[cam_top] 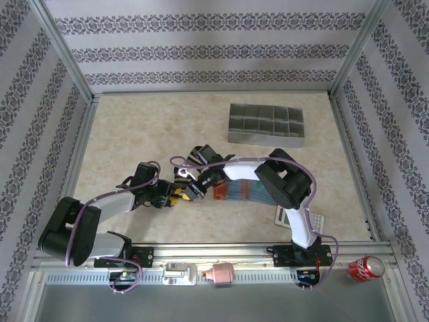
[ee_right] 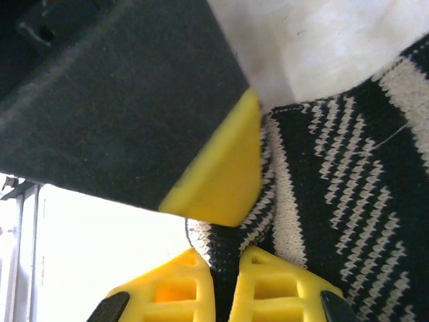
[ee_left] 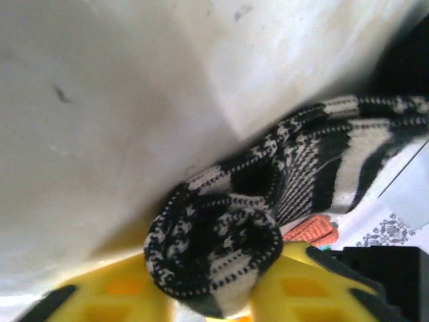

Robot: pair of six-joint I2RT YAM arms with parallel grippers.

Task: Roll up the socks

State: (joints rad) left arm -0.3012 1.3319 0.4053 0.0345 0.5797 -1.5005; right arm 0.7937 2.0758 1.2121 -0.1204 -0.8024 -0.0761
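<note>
ok so both arms are on the one sock here. The left gripper has the rolled-up end of the black striped sock sitting right between its jaws, a fat little coil. The yellow fingers are closing in on both sides of it, so I'd call that not yet clamped on the roll. The rest of the sock runs out ahead of the jaws and off to their right, unrolled and a bit twisted.

The right gripper is pinching already. Its jaws are squeezed nearly together with a thin fold of that sock's edge caught between them. The striped knit spreads out ahead and to the right of those jaws. One yellow fingertip of the left gripper sits just ahead of them, touching the fabric.

The blue-teal sock lies flat on the table just beside where the two sets of jaws meet, partly under the right arm, and neither gripper holds it. Its orange cuff peeks out just past the left jaws, under the striped one.
</note>
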